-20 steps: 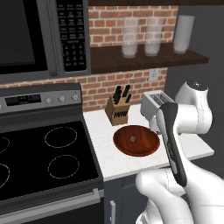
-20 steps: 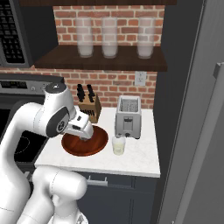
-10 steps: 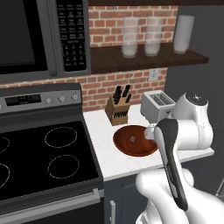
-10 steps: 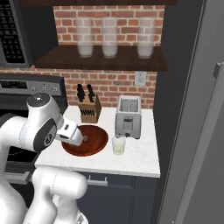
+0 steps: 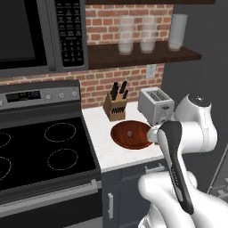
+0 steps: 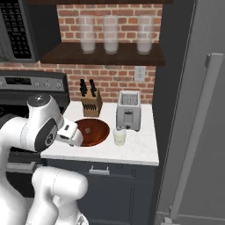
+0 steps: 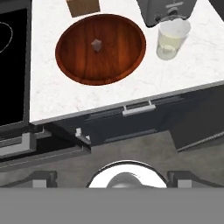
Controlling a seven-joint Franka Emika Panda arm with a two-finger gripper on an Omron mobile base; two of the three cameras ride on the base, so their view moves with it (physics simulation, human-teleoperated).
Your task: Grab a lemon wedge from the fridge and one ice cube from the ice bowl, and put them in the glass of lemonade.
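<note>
The ice bowl (image 7: 100,48) sits in the upper middle of the hand view, on the white table (image 7: 48,94), with one small pale ice cube (image 7: 96,44) lying near its centre. In the left base view the ice bowl (image 5: 130,134) shows at centre right of the frame, partly behind the arm's white wrist; in the right base view it (image 6: 93,132) lies left of centre, its left edge covered by the hand.

The glass of lemonade (image 7: 172,39) stands at the upper right of the hand view, just beside the bowl's right rim and touching or nearly touching the front of the toaster (image 7: 165,8) above it. In the right base view the glass (image 6: 119,136) stands in front of the toaster (image 6: 128,110), at centre frame.

A knife block (image 6: 91,103) stands behind the bowl against the brick wall. The fridge (image 6: 206,114) fills the right side of the right base view, its long pale handle (image 6: 197,132) running down the frame; the lemon wedge cannot be seen from outside it.

The gripper is at the left of the right base view, over the table's front edge beside the bowl, and its fingers show at the bottom corners of the hand view, spread wide apart.
</note>
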